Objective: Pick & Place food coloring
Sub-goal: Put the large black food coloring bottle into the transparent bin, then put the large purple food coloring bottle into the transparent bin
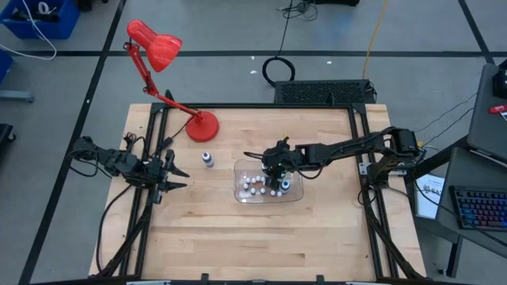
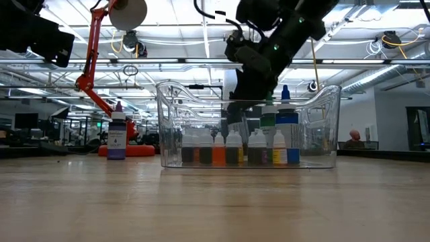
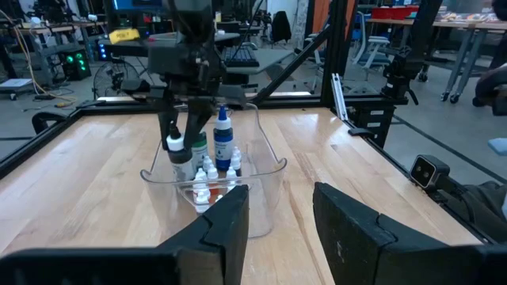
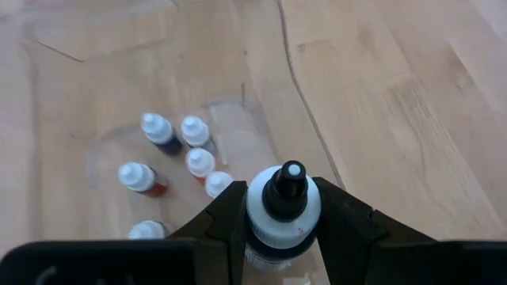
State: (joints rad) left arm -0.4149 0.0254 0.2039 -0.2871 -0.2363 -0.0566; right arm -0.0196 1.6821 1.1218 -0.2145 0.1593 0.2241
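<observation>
A clear plastic tub (image 1: pixel 238 168) sits mid-table and holds several tiny food coloring bottles (image 4: pixel 170 146), pale with white caps, standing on its floor. Two taller bottles, green-capped (image 2: pixel 269 115) and blue-capped (image 2: pixel 286 107), stand in it too. My right gripper (image 1: pixel 273 176) reaches down into the tub and is shut on a bottle (image 4: pixel 283 207) with a white shoulder and dark nozzle. One more small bottle (image 1: pixel 207 159) stands alone on the table near the red lamp's base (image 1: pixel 203 126). My left gripper (image 1: pixel 176 176) waits open at the table's left edge. My right gripper pinches the bottle at its white shoulder (image 4: pixel 261 220), just under the dark nozzle, between the two fingers (image 4: pixel 230 218). The fingers come from above, pointing down. The bottle stays upright inside the tub; whether its bottom rests on the tub floor I cannot tell.
The red desk lamp (image 1: pixel 154 43) leans over the table's far left corner. Bare wood lies on the near half of the table (image 1: pixel 261 245). A black box (image 1: pixel 321 91) sits beyond the far edge, a keyboard (image 1: pixel 479 207) to the right.
</observation>
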